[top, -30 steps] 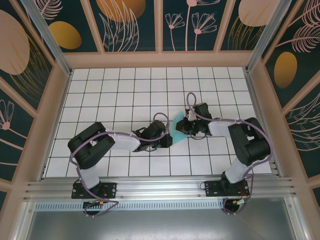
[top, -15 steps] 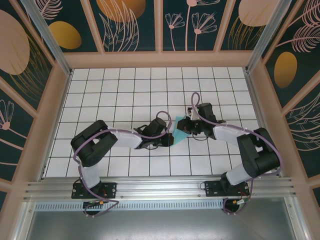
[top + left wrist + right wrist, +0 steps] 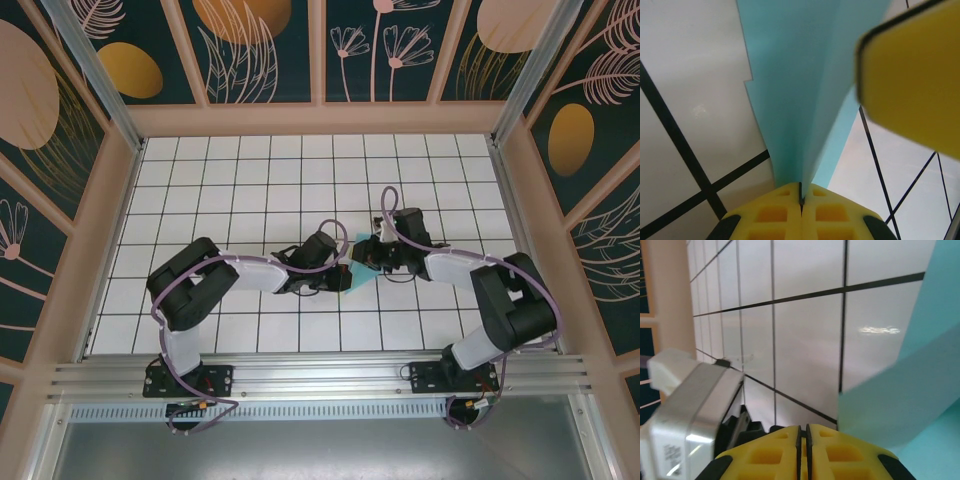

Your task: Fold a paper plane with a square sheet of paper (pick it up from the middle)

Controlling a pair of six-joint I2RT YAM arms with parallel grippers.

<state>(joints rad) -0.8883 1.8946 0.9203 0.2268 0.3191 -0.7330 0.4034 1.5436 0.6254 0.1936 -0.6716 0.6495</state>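
Reaching toward each other over the white grid table (image 3: 250, 180), the two arms meet near its middle in the top view. The left gripper (image 3: 339, 277) points in from the left and the right gripper (image 3: 366, 257) from the right, tips just beside one another, the right one slightly farther. The turquoise paper (image 3: 348, 285) shows between them as small slivers around the black tool heads, its shape mostly hidden.

From the left wrist, the yellow fingers (image 3: 775, 217) are pressed tight together, with the narrow end of the paper clamped in their seam. The paper fans out away from the camera in folded layers, a crease running along its middle, above the tiles. One blurred yellow pad (image 3: 915, 75) of the right gripper sits at the upper right, over the paper's right edge.

From the right wrist, the yellow fingers (image 3: 765, 455) are slightly apart, with a narrow gap between them. The paper takes up the right side, its edge dropping behind the right-hand finger. Whether any of it is caught in that gap I cannot tell. A silver-grey housing (image 3: 685, 405) of the left arm sits at the left, low over the tiles.
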